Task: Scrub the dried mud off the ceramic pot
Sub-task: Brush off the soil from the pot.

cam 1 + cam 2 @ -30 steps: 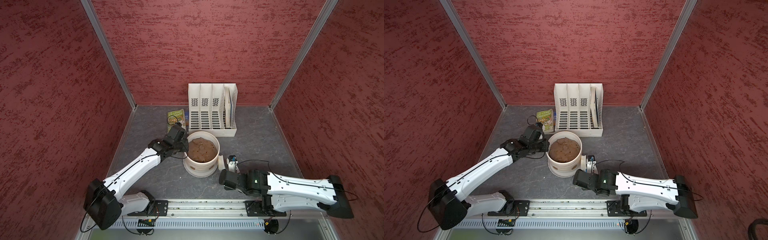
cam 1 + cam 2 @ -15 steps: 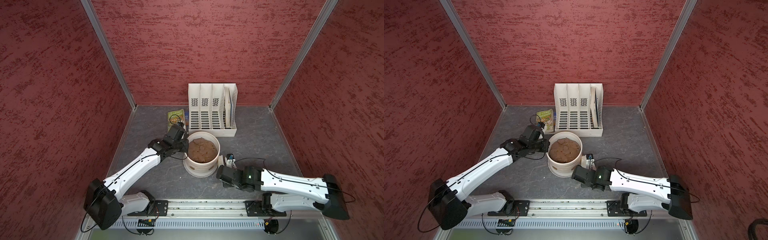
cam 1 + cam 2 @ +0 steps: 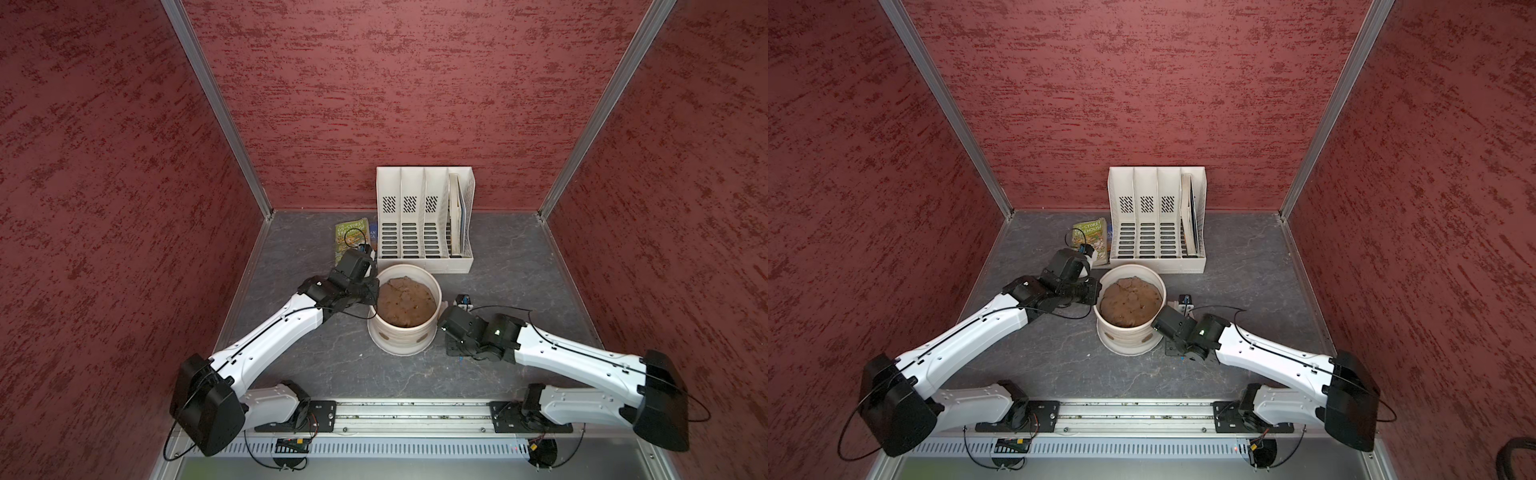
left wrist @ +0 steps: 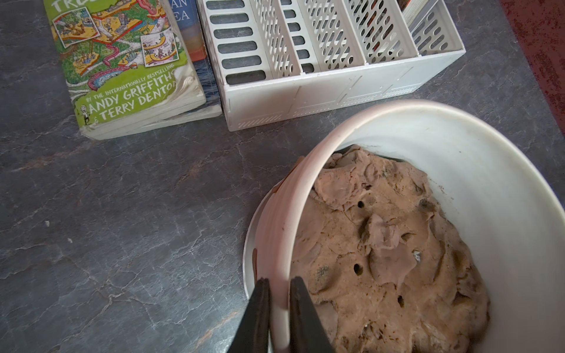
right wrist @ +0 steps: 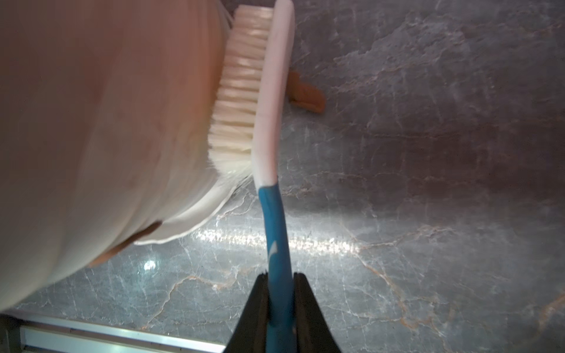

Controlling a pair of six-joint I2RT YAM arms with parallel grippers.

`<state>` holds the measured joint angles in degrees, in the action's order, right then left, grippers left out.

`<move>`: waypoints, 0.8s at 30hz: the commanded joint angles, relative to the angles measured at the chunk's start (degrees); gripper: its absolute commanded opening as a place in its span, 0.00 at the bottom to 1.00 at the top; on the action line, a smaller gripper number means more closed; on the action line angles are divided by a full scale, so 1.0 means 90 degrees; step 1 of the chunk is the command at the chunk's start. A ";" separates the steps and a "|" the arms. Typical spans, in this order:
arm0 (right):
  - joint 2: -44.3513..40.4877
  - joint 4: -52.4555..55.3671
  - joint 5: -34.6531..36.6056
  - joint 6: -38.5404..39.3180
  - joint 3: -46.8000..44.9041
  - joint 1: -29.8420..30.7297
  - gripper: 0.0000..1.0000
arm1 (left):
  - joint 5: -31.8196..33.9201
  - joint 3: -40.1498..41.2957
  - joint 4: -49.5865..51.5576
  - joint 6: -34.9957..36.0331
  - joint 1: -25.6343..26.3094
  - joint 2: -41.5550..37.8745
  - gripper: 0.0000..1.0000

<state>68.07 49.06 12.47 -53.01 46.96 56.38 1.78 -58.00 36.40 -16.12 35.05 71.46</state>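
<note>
The ceramic pot (image 3: 405, 334) stands upright mid-bench, just in front of the file rack (image 3: 424, 224) at the back edge. The left gripper (image 4: 279, 284) pinches its rim (one finger inside, one outside). The right gripper (image 5: 280, 276) clamps the blue handle of a brush (image 5: 269, 91), whose bristles press against the pot's wall. Dried mud (image 5: 128, 244) shows low on that wall.

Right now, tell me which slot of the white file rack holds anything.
The end slot of the file rack, farthest from the green book: thin books stand in it, while the other three slots are empty.
</note>
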 commanded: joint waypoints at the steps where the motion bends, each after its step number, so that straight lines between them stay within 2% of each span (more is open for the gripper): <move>1: -0.0208 -0.0148 -0.0070 0.0002 -0.0252 -0.0401 0.00 | -0.0810 -0.0210 0.0289 0.0426 0.0237 -0.0040 0.00; 6: -0.0259 0.0492 -0.0024 -0.0229 -0.0515 -0.0906 0.00 | -0.0591 -0.0215 0.0380 0.0312 0.0227 -0.0096 0.00; 12: -0.0546 0.0594 -0.0007 -0.0275 -0.0480 -0.0909 0.00 | -0.0339 -0.0053 0.0420 -0.0093 0.0038 -0.0295 0.00; 13: -0.0637 0.0548 0.0004 -0.0243 -0.0457 -0.0857 0.00 | -0.0343 -0.0026 0.0413 -0.0178 -0.0002 -0.0334 0.04; 15: -0.0825 0.0406 0.0025 -0.0197 -0.0411 -0.0656 0.00 | -0.0467 0.0049 0.0287 -0.0315 -0.0075 -0.0420 0.26; 19: -0.1079 0.0220 0.0195 -0.0181 -0.0319 -0.0335 0.00 | -0.1077 0.0342 -0.0480 -0.0355 -0.0144 -0.0623 0.49; 21: -0.1168 0.0310 0.0305 -0.0255 -0.0276 -0.0259 0.00 | -0.1241 0.0384 -0.0832 -0.0339 -0.0161 -0.0581 0.58; 24: -0.1336 0.0281 0.0355 -0.0348 -0.0318 -0.0177 0.00 | -0.1227 0.0223 -0.1121 -0.0379 -0.0183 -0.0309 0.66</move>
<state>57.67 52.66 12.84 -55.11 42.59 53.98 -7.11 -55.44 31.59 -19.00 33.76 67.09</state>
